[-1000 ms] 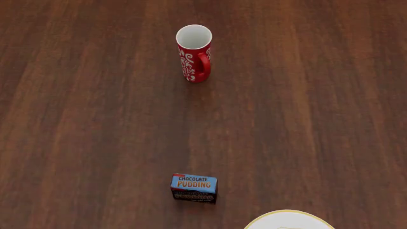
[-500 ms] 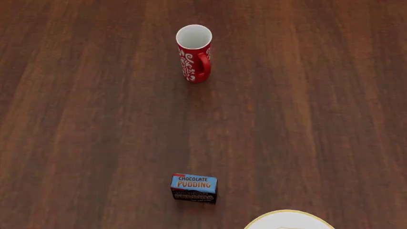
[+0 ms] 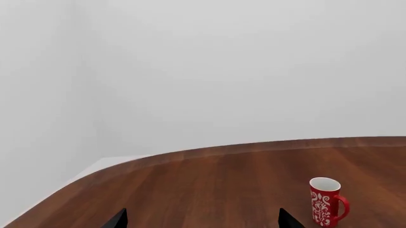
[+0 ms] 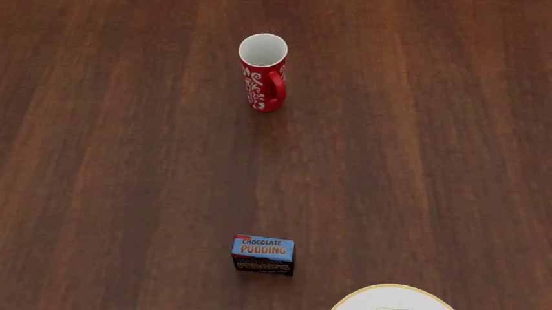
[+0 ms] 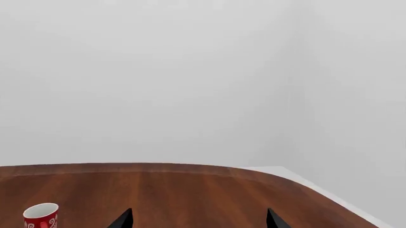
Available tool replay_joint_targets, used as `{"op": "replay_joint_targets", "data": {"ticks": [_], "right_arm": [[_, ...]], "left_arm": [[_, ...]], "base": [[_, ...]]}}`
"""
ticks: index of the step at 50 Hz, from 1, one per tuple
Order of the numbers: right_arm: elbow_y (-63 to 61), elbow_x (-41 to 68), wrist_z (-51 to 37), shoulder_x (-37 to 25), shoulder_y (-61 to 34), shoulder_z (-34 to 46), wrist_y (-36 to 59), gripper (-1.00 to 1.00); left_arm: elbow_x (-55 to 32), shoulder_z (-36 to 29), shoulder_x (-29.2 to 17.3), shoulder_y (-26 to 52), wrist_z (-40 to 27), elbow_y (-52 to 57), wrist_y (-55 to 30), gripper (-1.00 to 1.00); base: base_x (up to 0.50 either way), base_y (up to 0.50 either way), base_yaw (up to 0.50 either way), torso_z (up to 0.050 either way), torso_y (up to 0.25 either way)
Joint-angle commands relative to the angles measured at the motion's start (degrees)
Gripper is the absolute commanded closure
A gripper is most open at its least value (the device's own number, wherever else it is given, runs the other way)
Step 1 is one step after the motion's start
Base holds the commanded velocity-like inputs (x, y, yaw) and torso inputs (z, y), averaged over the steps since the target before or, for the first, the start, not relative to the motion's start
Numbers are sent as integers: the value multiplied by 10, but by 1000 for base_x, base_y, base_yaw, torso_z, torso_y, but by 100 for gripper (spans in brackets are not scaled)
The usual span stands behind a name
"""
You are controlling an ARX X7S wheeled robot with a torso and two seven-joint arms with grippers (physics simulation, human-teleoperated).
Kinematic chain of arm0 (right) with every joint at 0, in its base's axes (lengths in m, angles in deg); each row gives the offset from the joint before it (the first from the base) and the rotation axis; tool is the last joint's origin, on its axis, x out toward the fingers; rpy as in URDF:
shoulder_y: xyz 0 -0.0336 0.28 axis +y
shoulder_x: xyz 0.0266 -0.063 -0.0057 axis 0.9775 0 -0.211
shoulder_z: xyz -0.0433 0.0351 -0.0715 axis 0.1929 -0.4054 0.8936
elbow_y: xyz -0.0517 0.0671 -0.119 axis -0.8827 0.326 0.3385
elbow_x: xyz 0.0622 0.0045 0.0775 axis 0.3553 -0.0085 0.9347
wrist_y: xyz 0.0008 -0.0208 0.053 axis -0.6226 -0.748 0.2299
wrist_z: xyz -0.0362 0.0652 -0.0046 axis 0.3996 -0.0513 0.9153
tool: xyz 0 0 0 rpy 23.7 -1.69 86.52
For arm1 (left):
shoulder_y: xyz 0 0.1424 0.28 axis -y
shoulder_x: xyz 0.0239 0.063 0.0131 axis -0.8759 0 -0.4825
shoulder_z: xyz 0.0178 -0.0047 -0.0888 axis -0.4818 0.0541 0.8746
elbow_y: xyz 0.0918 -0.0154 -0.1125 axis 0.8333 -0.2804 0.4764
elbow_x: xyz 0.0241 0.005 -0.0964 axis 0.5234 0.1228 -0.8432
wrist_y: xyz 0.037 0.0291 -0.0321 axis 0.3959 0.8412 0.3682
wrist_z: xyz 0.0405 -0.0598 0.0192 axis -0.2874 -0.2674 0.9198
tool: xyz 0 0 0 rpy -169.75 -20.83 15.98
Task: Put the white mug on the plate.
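Note:
The white mug is out of view in every frame. Only the far edge of the plate (image 4: 392,298), white with a gold rim, shows at the bottom of the head view, right of centre. My left gripper (image 3: 201,221) is open, its two black fingertips wide apart with nothing between them, above the wooden table. My right gripper (image 5: 198,219) is open and empty in the same way. Neither gripper shows in the head view.
A red mug with white swirls (image 4: 263,72) stands upright at the far middle of the table; it also shows in the left wrist view (image 3: 328,202) and the right wrist view (image 5: 41,216). A chocolate pudding box (image 4: 263,254) stands near the plate. The table's curved far edge (image 3: 209,151) meets a white wall.

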Motion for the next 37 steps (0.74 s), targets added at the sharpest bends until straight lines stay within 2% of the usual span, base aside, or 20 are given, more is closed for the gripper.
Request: {"op": "replay_joint_targets", "data": {"ticks": [1,11,31,37], "right_arm": [[-1,27,71,51,2,-54,-20,-100],[-1,60,91,51,2,-87,-27,-100],[-1,28,90,51,2,-58,-42,-100],[-1,18,94,51,2,-44,-49,-100]], "left_arm": [[11,7,0,-8,0,0,8,-100],[31,11,0,-16,0,0,13,-100],[42,18,0,-32,0,0,22,-100],[71,12,0,-45,0,0,25,-100]], "base": [[0,0,0,0,0],[0,0,0,0,0],[0,0,0,0,0],[0,0,0,0,0]]}}
